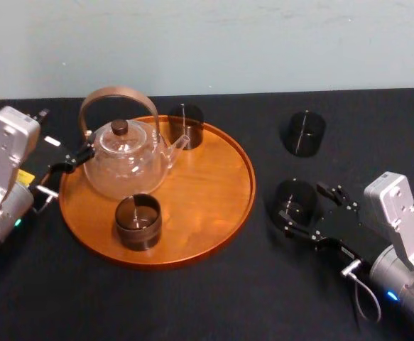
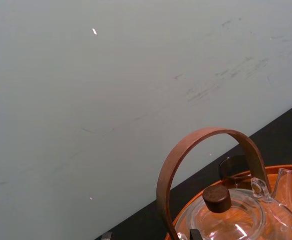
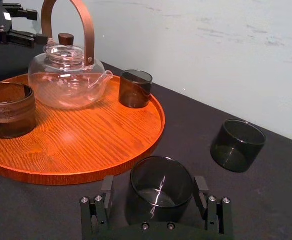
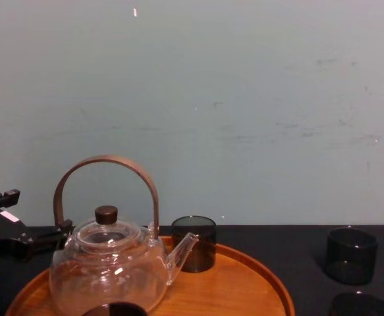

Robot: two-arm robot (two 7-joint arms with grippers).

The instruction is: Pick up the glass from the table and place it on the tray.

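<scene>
A dark smoked glass (image 1: 295,201) stands upright on the black table (image 1: 192,298), just right of the round orange-brown tray (image 1: 214,213). My right gripper (image 1: 307,207) is open around it, one finger on each side. In the right wrist view the glass (image 3: 161,186) sits between the two fingers (image 3: 101,202) with a small gap on both sides. Farther back on the table stands a second dark glass (image 1: 304,133). My left gripper (image 1: 64,155) is open at the tray's left rim, beside the teapot, holding nothing.
On the tray stand a glass teapot (image 1: 125,160) with a brown arched handle and two dark glasses, one at the back (image 1: 185,126) and one at the front (image 1: 138,222). The tray's right half is mostly bare wood. A pale wall rises behind the table.
</scene>
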